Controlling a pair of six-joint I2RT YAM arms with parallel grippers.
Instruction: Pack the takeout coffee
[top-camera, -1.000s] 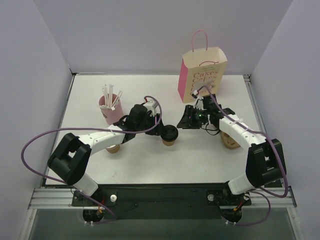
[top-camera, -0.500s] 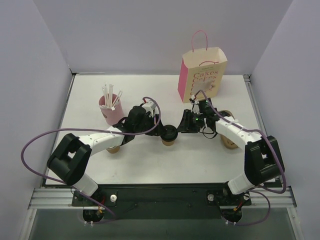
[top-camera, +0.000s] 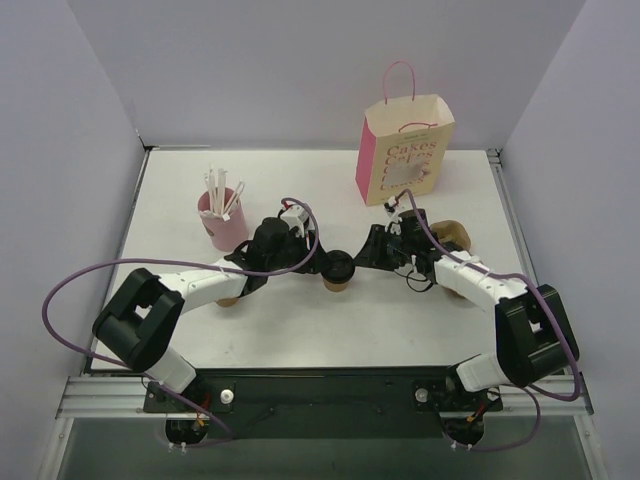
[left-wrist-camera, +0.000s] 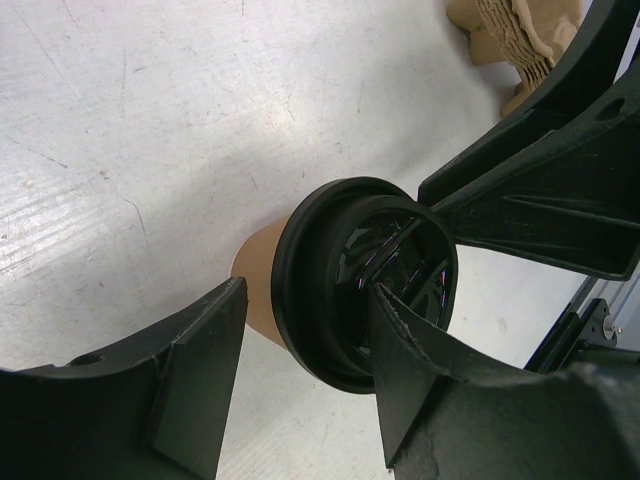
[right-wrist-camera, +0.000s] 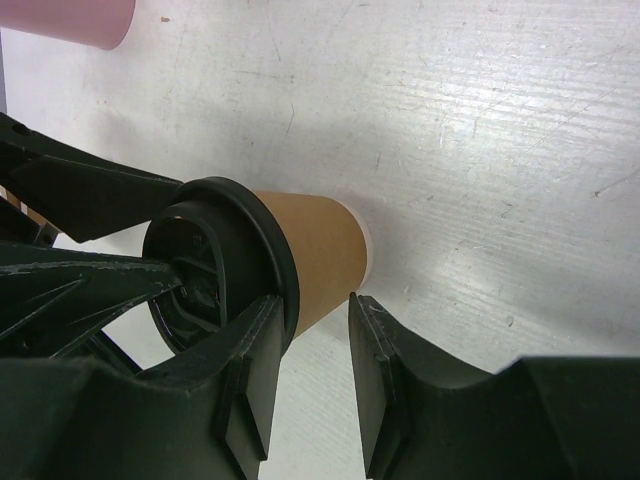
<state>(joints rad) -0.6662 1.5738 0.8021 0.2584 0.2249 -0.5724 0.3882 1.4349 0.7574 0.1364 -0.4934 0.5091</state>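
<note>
Takeout coffee (top-camera: 340, 268) stands upright, lid on, near the middle of the table (top-camera: 300, 335). Left tool (top-camera: 318, 262) straddles it with jaws wide, one finger beside the cup wall and the other across the lid; we cannot tell whether it grips. Right tool (top-camera: 368, 254) sits at the cup's right side, jaws narrowly apart, one finger at the lid rim and the other by the wall; it may be gripping. Paper bag (top-camera: 405, 160) stands toward the far right corner.

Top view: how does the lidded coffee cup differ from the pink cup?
The coffee cup is brown with a black lid; the pink cup is open, holding white straws. The coffee cup sits between the left pincer and right pincer; the pink cup stands apart. Both stand upright.
</note>
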